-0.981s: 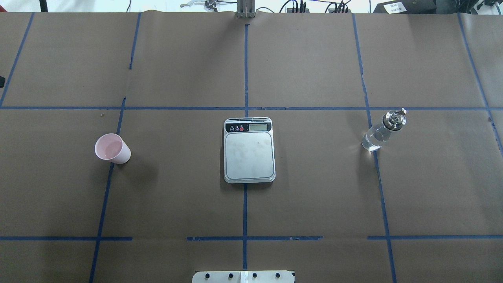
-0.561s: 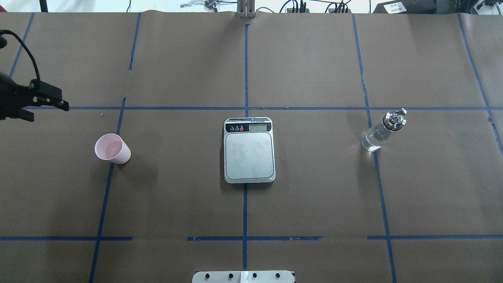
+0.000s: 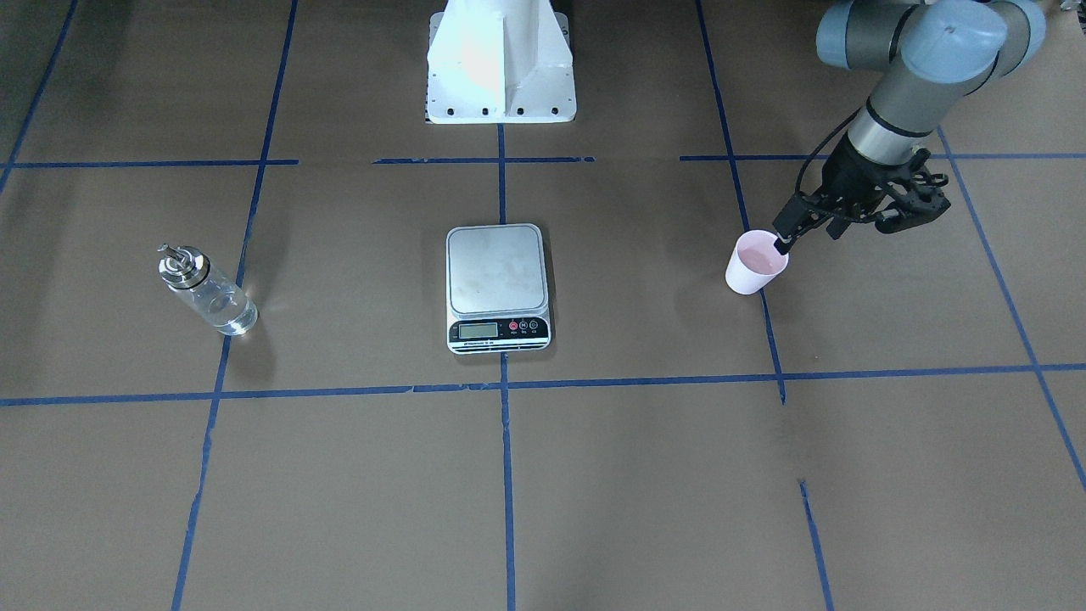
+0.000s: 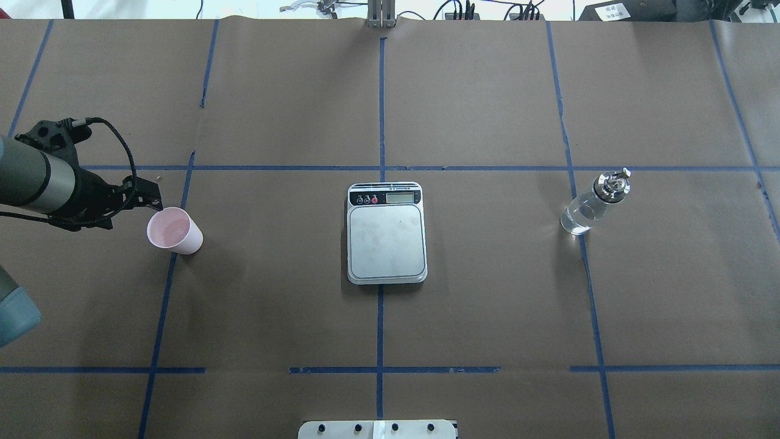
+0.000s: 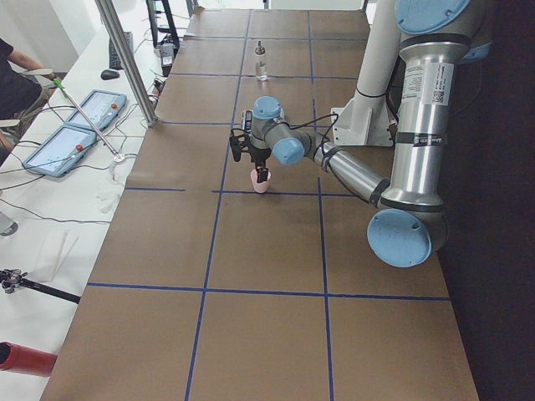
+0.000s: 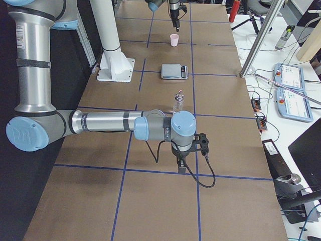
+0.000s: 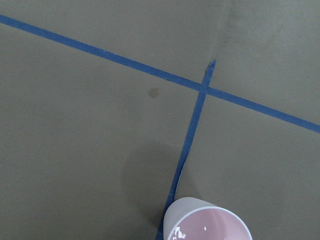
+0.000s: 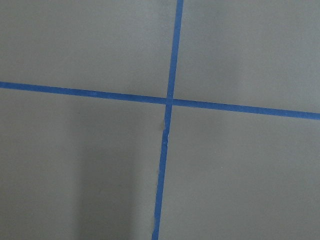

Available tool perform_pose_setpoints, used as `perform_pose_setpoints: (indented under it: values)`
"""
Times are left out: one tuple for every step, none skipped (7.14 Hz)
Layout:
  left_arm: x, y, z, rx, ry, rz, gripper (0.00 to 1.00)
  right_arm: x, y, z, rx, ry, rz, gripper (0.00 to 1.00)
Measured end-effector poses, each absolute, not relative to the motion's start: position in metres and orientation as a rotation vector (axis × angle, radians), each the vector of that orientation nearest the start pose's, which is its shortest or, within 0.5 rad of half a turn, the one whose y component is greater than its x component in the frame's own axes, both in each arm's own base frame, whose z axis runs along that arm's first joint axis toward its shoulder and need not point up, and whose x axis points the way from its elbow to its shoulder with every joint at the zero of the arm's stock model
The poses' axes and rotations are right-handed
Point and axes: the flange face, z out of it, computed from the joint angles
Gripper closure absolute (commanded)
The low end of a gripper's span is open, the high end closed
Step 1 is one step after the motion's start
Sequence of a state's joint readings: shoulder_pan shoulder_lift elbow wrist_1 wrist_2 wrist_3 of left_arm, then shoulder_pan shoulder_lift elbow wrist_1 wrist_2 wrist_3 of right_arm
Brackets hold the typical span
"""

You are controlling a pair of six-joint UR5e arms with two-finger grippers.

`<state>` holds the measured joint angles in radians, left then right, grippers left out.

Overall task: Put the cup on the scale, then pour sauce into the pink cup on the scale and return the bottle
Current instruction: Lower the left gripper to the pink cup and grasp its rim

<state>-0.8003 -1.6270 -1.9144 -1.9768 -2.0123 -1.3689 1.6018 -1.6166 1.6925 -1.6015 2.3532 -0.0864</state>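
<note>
Left gripper (image 3: 808,236) is hovering with fingers (image 3: 785,236) spread. The pink cup (image 3: 755,265) is standing upright on the tabletop (image 3: 645,475) just beside them, scale-side, well apart from the kitchen scale (image 3: 497,270). The left arm is nearer. Right gripper (image 6: 180,165): finger state cannot be told.

The table (image 4: 487,305) is covered in dull brown paper, crossed by a grid of blue tape lines (image 4: 379,329). The cup (image 4: 175,230) is shown pale pink inside and whitish outside. The scale (image 4: 386,241) is seen as silver within a white rim, with seemingly red buttons on a dark strip, and the bottle (image 4: 591,204) as clear glass under a shiny metal collar.
</note>
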Motion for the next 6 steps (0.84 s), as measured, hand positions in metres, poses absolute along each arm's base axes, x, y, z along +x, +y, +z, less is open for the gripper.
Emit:
perform_pose_setpoints:
  values:
    - [0.304, -0.435, 0.432, 0.013, 0.904, -0.382, 0.00, 0.078, -0.473, 0.622, 0.092, -0.778, -0.071, 0.00]
    - [0.309, -0.433, 0.436, 0.009, 0.905, -0.377, 0.00, 0.078, -0.473, 0.621, 0.094, -0.778, -0.072, 0.00]
    - [0.314, -0.431, 0.438, 0.004, 0.902, -0.370, 0.01, 0.078, -0.473, 0.620, 0.095, -0.778, -0.073, 0.00]
    - [0.318, -0.429, 0.441, -0.001, 0.897, -0.365, 0.04, 0.078, -0.474, 0.620, 0.096, -0.777, -0.073, 0.00]
    - [0.321, -0.430, 0.446, -0.006, 0.889, -0.362, 0.09, 0.078, -0.474, 0.619, 0.096, -0.776, -0.073, 0.00]
    - [0.324, -0.430, 0.450, -0.009, 0.883, -0.361, 0.19, 0.078, -0.474, 0.619, 0.096, -0.775, -0.073, 0.00]
